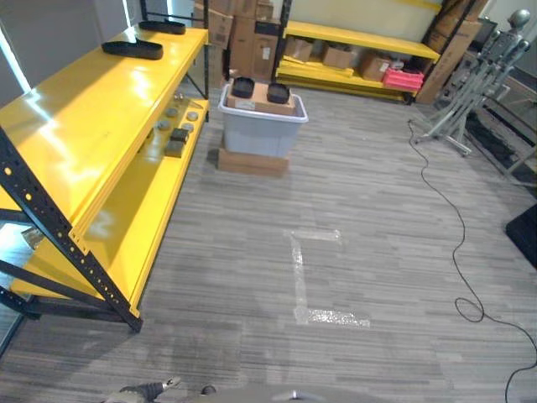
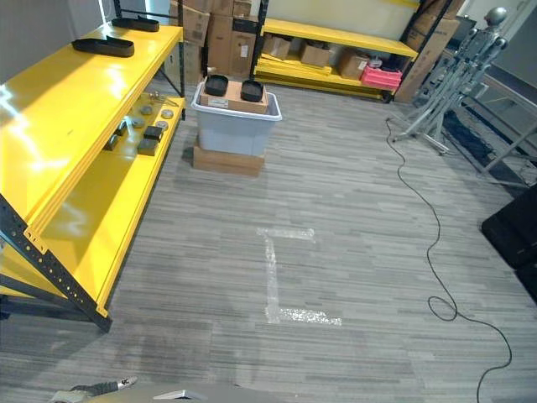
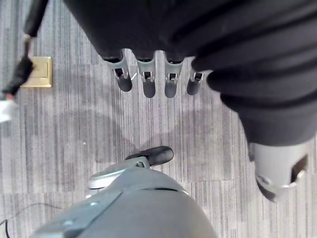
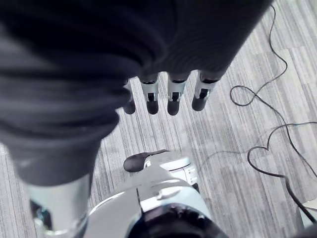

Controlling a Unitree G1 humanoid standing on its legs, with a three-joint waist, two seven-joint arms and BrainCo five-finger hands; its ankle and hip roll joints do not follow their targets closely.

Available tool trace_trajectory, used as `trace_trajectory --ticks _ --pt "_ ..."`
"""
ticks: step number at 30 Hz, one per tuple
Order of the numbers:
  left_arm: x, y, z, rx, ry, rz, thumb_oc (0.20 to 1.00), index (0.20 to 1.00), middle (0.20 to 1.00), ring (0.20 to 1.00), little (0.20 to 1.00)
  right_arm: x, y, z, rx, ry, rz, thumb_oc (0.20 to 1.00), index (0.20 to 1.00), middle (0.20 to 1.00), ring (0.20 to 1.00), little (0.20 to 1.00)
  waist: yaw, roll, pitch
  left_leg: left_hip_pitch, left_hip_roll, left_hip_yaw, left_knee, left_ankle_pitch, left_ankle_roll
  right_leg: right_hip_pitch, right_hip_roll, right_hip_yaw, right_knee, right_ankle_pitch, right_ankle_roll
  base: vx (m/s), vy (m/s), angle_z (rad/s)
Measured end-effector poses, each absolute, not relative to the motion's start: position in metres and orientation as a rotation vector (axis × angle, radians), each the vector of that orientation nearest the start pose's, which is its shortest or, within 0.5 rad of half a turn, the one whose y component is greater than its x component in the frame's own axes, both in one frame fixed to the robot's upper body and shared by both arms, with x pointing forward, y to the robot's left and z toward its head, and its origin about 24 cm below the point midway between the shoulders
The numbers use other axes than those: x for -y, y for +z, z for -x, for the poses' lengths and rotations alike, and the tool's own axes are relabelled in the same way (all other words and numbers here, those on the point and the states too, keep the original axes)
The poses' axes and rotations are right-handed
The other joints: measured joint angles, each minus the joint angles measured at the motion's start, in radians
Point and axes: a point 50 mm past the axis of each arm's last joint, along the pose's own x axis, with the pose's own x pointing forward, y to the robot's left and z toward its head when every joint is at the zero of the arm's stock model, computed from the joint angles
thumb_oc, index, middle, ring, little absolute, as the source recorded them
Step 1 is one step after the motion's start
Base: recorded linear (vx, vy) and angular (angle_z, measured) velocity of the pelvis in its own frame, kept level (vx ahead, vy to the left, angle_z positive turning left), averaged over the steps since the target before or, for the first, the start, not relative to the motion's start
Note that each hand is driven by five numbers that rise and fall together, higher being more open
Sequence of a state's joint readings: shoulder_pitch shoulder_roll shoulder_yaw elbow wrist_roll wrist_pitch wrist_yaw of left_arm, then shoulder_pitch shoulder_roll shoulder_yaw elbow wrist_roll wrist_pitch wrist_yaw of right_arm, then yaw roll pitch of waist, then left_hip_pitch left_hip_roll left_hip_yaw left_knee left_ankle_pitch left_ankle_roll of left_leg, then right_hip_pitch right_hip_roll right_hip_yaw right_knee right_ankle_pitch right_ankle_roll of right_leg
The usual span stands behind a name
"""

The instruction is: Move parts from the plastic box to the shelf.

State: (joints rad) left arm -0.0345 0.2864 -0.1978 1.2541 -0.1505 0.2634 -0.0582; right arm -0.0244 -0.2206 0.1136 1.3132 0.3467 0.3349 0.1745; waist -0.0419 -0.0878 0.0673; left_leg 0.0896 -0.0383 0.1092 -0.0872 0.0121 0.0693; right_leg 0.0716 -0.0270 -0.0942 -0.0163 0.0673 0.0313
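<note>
In the left eye view, a translucent grey plastic box stands in the upper middle of the frame on a flat brown cardboard base, on the grey striped floor. Two round black parts rest on a brown carton at the top of the box. A yellow metal shelf with a black frame runs along the left of the frame; its upper level bears two long black trays, and its lower level holds several small grey and dark parts. White tape marks lie mid-floor. The left hand shows at the bottom edge.

In the right eye view, a second yellow rack with cardboard boxes and a pink crate stands at the upper right.

In the left wrist view, the left hand's fingers hang relaxed and hold nothing.

In the right wrist view, the right hand hangs the same, fingers loose, empty above the floor.
</note>
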Motion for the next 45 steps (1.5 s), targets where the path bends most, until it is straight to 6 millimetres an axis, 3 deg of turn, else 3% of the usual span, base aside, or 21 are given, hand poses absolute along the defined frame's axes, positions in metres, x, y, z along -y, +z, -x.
trace_trajectory --ticks 2,4,6,12,19,20,22,23,25,26,28,32,34,35,36,38,40,42,43,44,45 --pt "-0.245 -0.162 -0.078 -1.494 0.07 -0.209 1.0 1.0 1.0 1.0 1.0 0.222 -0.168 -0.067 -1.528 -0.131 -0.192 1.0 1.0 1.0 1.0 1.0 0.012 0.028 0.029 -0.001 0.028 0.029 0.001 0.004 0.011 -0.109 0.02 -0.006 0.184 0.002 0.009 -0.01 0.066 -0.4" --pt "-0.242 -0.163 -0.08 -1.5 0.037 -0.229 1.0 1.0 1.0 1.0 1.0 0.226 -0.164 -0.083 -1.467 -0.119 -0.163 1.0 1.0 1.0 1.0 1.0 -0.01 0.07 0.064 -0.007 0.051 0.034 0.001 0.012 0.022 -0.223 0.007 -0.072 0.356 0.003 0.047 0.1 -0.007 -0.19" --pt "-0.242 -0.164 -0.074 -1.516 0.029 -0.244 1.0 1.0 1.0 1.0 1.0 0.227 -0.164 -0.084 -1.46 -0.106 -0.138 1.0 1.0 1.0 1.0 1.0 -0.008 0.062 0.066 -0.006 0.048 0.055 0.001 0.01 0.025 -0.244 -0.023 -0.083 0.381 -0.025 0.06 0.16 -0.08 -0.19" --pt "-0.234 -0.167 -0.069 -1.506 0.026 -0.242 1.0 1.0 1.0 1.0 1.0 0.224 -0.166 -0.077 -1.456 -0.109 -0.135 1.0 1.0 1.0 1.0 1.0 -0.023 0.042 0.073 -0.012 0.025 0.061 0.001 0.004 0.011 -0.21 -0.076 -0.079 0.088 -0.023 0.072 0.21 -0.179 -0.08" --pt "-0.229 -0.167 -0.075 -1.432 0.074 -0.194 1.0 1.0 1.0 1.0 1.0 0.221 -0.169 -0.062 -1.49 -0.116 -0.156 1.0 1.0 1.0 1.0 1.0 -0.031 0.029 0.047 0.053 0.059 0.049 0.012 -0.044 -0.054 -0.104 -0.05 -0.099 0.003 0.025 0.013 0.19 -0.227 0.09" --pt "-0.226 -0.167 -0.078 -1.42 0.067 -0.183 1.0 1.0 1.0 1.0 1.0 0.222 -0.17 -0.059 -1.494 -0.111 -0.148 1.0 1.0 1.0 1.0 1.0 -0.021 0.036 0.037 0.031 0.095 0.043 0.117 -0.079 -0.091 -0.046 -0.011 -0.107 -0.077 0.043 -0.02 0.22 -0.299 0.07" --pt "-0.227 -0.166 -0.082 -1.404 0.072 -0.166 1.0 1.0 1.0 1.0 1.0 0.223 -0.169 -0.063 -1.481 -0.082 -0.116 1.0 1.0 1.0 1.0 1.0 -0.014 0.028 0.038 -0.027 0.115 0.043 0.277 -0.096 -0.119 -0.032 -0.005 -0.104 -0.076 0.024 -0.046 0.2 -0.276 -0.06" --pt "-0.226 -0.166 -0.084 -1.391 0.095 -0.128 1.0 1.0 1.0 1.0 1.0 0.225 -0.168 -0.068 -1.449 -0.069 -0.097 1.0 1.0 1.0 1.0 1.0 -0.013 0.023 0.036 -0.124 0.124 0.025 0.482 -0.097 -0.133 -0.02 -0.005 -0.105 -0.076 0.011 -0.067 0.14 -0.185 -0.08" --pt "-0.226 -0.165 -0.091 -1.356 0.128 -0.07 1.0 1.0 1.0 1.0 1.0 0.226 -0.165 -0.082 -1.376 -0.033 -0.067 1.0 1.0 1.0 1.0 1.0 -0.003 0.018 0.04 -0.234 0.137 -0.014 0.696 -0.061 -0.174 -0.009 -0.001 -0.104 -0.069 0.016 -0.083 0.19 -0.19 -0.19" --pt "-0.227 -0.164 -0.092 -1.349 0.143 -0.05 1.0 1.0 1.0 1.0 1.0 0.227 -0.164 -0.084 -1.361 -0.023 -0.058 1.0 1.0 1.0 1.0 1.0 0.004 0.02 0.04 -0.263 0.137 -0.027 0.756 -0.06 -0.174 -0.004 -0.001 -0.097 -0.069 0.014 -0.088 0.22 -0.142 -0.22" --pt "-0.226 -0.161 -0.101 -1.29 0.17 0.014 1.0 1.0 1.0 1.0 1.0 0.222 -0.156 -0.115 -1.207 0.023 -0.036 1.0 1.0 1.0 1.0 1.0 0.021 0.02 0.042 -0.407 0.129 -0.046 0.913 -0.035 -0.165 0.007 -0.002 -0.078 -0.069 -0.016 -0.124 0.31 -0.027 -0.2" --pt "-0.224 -0.159 -0.111 -1.223 0.176 0.054 1.0 1.0 1.0 1.0 1.0 0.217 -0.144 -0.148 -1.045 0.092 0.035 1.0 1.0 1.0 1.0 1.0 0.035 0.032 0.076 -0.405 0.101 0.004 0.692 -0.024 -0.139 0.059 0.013 -0.074 -0.075 -0.05 -0.116 0.3 0.078 -0.08" --pt "-0.221 -0.158 -0.114 -1.211 0.161 0.059 1.0 1.0 1.0 1.0 1.0 0.217 -0.14 -0.158 -1.014 0.107 0.059 1.0 1.0 1.0 1.0 1.0 0.043 0.04 0.088 -0.377 0.049 0.011 0.476 -0.008 -0.13 0.085 0.019 -0.061 -0.076 -0.086 -0.102 0.34 0.109 -0.05" --pt "-0.218 -0.158 -0.117 -1.201 0.15 0.062 1.0 1.0 1.0 1.0 1.0 0.221 -0.138 -0.162 -1.003 0.111 0.082 1.0 1.0 1.0 1.0 1.0 0.054 0.047 0.094 -0.357 0.025 0.006 0.334 0.027 -0.136 0.091 0.021 -0.053 -0.076 -0.089 -0.104 0.51 0.158 -0.12" --pt "-0.213 -0.157 -0.123 -1.19 0.114 0.03 1.0 1.0 1.0 1.0 1.0 0.228 -0.134 -0.167 -0.993 0.107 0.115 1.0 1.0 1.0 1.0 1.0 0.072 0.066 0.119 -0.348 0.0 0.008 0.155 0.119 -0.15 0.12 0.03 -0.053 -0.076 -0.114 -0.091 0.44 0.144 -0.15" --pt "-0.212 -0.158 -0.122 -1.196 0.101 0.011 1.0 1.0 1.0 1.0 1.0 0.233 -0.135 -0.162 -1.01 0.097 0.123 1.0 1.0 1.0 1.0 1.0 0.095 0.075 0.144 -0.357 0.009 0.039 0.1 0.174 -0.154 0.181 0.033 -0.055 -0.076 -0.151 -0.074 0.34 0.149 -0.13" --pt "-0.213 -0.158 -0.12 -1.201 0.104 0.01 1.0 1.0 1.0 1.0 1.0 0.236 -0.138 -0.155 -1.038 0.086 0.124 1.0 1.0 1.0 1.0 1.0 0.107 0.076 0.143 -0.367 0.037 0.078 0.134 0.174 -0.151 0.224 0.031 -0.052 -0.076 -0.193 -0.054 0.29 0.163 -0.14" --pt "-0.214 -0.159 -0.118 -1.207 0.108 0.011 1.0 1.0 1.0 1.0 1.0 0.237 -0.141 -0.148 -1.074 0.073 0.124 1.0 1.0 1.0 1.0 1.0 0.122 0.081 0.126 -0.326 0.054 0.112 0.135 0.129 -0.12 0.274 0.014 -0.023 -0.075 -0.241 -0.026 0.27 0.138 -0.25" --pt "-0.219 -0.157 -0.119 -1.205 0.116 -0.001 1.0 1.0 1.0 1.0 1.0 0.233 -0.145 -0.143 -1.102 0.072 0.115 1.0 1.0 1.0 1.0 1.0 0.12 0.043 0.125 -0.294 0.024 0.147 0.127 0.147 -0.049 0.305 -0.015 -0.023 -0.059 -0.248 -0.007 0.21 0.107 -0.28" --pt "-0.222 -0.156 -0.121 -1.199 0.12 -0.009 1.0 1.0 1.0 1.0 1.0 0.229 -0.148 -0.138 -1.127 0.067 0.107 1.0 1.0 1.0 1.0 1.0 0.12 0.026 0.114 -0.263 0.006 0.163 0.107 0.133 -0.022 0.292 -0.035 -0.031 -0.01 -0.236 -0.01 0.22 0.126 -0.26" --pt "-0.224 -0.155 -0.124 -1.192 0.115 -0.028 1.0 1.0 1.0 1.0 1.0 0.225 -0.15 -0.135 -1.143 0.069 0.098 1.0 1.0 1.0 1.0 1.0 0.109 0.04 0.109 -0.175 0.003 0.164 0.037 0.157 0.029 0.256 -0.037 -0.061 0.15 -0.201 0.007 0.33 0.209 -0.2"
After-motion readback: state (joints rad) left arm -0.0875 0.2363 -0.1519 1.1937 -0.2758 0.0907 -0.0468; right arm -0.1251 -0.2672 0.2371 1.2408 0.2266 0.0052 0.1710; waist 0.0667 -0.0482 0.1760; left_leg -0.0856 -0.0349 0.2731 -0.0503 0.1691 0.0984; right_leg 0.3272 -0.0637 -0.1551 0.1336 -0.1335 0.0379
